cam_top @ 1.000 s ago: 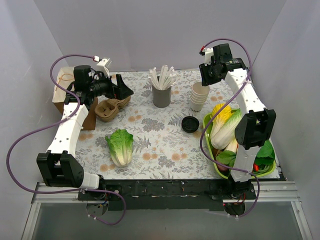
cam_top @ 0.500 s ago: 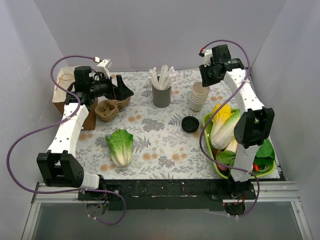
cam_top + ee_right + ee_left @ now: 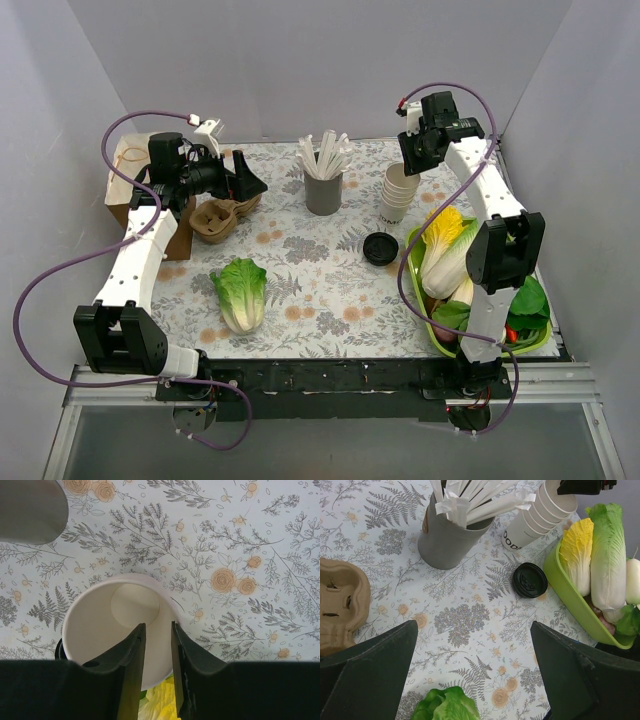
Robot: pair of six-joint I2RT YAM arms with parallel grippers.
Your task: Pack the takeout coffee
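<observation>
Cream paper cups [image 3: 100, 625] stand stacked; my right gripper [image 3: 157, 630] straddles the top rim, fingers nearly together, though I can't tell if they pinch it. I reckon it wants a cup for the black lid [image 3: 380, 248] lying just beside the stack. My left gripper [image 3: 474, 630] hangs wide apart near the cardboard carrier [image 3: 340, 605], ready to receive.

white arms [image 3: 135, 262] with black joints, purple cables [image 3: 28, 300], black left tool [image 3: 249, 178].
</observation>
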